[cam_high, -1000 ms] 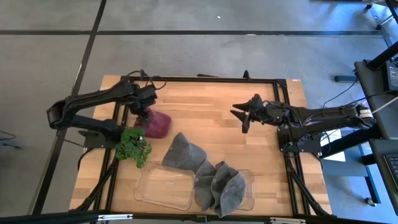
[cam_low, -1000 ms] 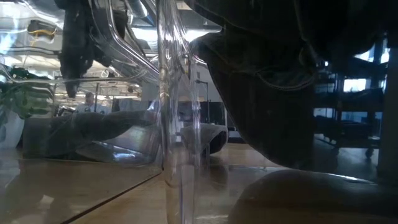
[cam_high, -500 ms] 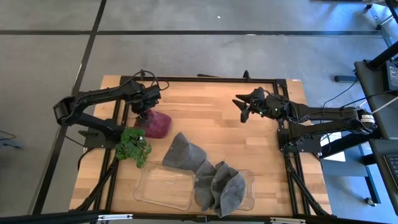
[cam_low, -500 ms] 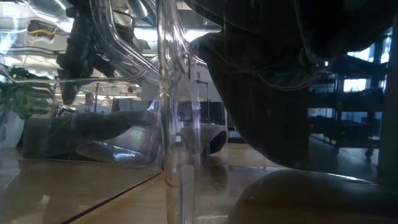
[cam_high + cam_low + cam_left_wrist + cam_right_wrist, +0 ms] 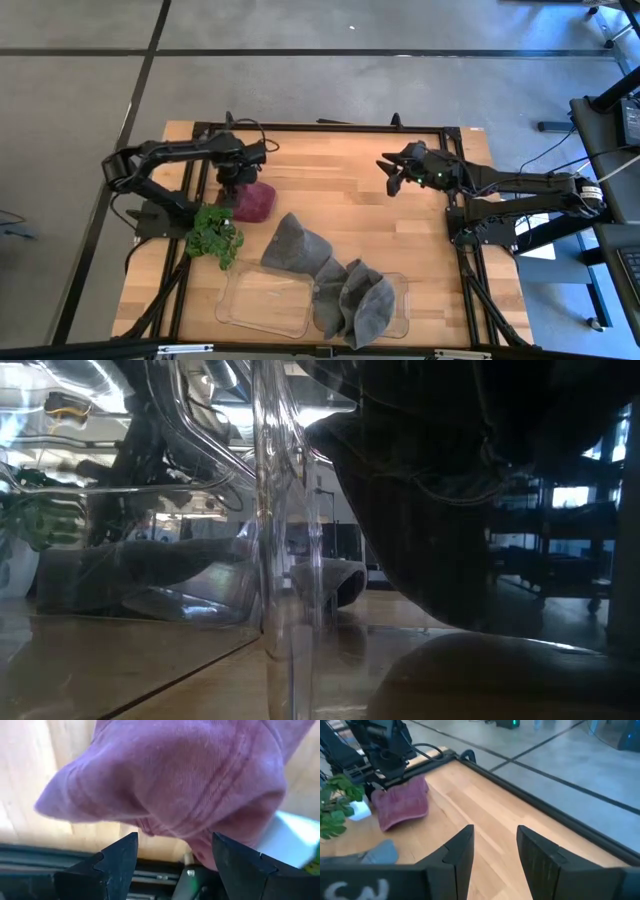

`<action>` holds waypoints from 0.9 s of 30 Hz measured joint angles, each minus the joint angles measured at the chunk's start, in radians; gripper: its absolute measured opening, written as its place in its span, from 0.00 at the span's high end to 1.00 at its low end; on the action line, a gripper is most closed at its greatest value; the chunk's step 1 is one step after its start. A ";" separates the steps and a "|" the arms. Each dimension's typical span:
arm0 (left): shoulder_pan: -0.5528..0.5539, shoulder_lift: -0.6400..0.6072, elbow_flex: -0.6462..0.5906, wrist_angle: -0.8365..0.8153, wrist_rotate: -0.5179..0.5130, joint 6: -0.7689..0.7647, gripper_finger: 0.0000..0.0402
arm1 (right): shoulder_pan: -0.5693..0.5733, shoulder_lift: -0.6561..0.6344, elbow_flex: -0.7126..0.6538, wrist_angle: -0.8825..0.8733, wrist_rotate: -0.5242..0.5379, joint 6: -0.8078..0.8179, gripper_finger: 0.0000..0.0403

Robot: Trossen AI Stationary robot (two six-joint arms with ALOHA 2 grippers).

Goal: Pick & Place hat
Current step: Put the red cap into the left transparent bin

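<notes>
A maroon hat lies flat on the wooden table, toward its far left. It fills the left wrist view and also shows in the right wrist view. My left gripper is open just over the hat's left end, one finger to either side of its edge, and I see no touch. My right gripper is open above bare wood at the far right, well away from the hat. A grey hat rests on the table. More grey hats lie in a clear tray.
A small green plant stands next to the maroon hat, toward the near edge. A black frame rims the table. In the low view the clear tray wall and a dark grey hat block most of the scene. Bare wood lies between the arms.
My left arm has folded in toward the table, its elbow swinging right, while its gripper has stayed over the maroon hat's left end. My right gripper has moved a little toward the far edge. The hats have kept still.
</notes>
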 joint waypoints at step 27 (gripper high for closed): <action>-0.001 0.001 -0.108 0.277 0.065 -0.018 0.97 | 0.000 0.000 0.000 -0.029 0.037 -0.016 0.63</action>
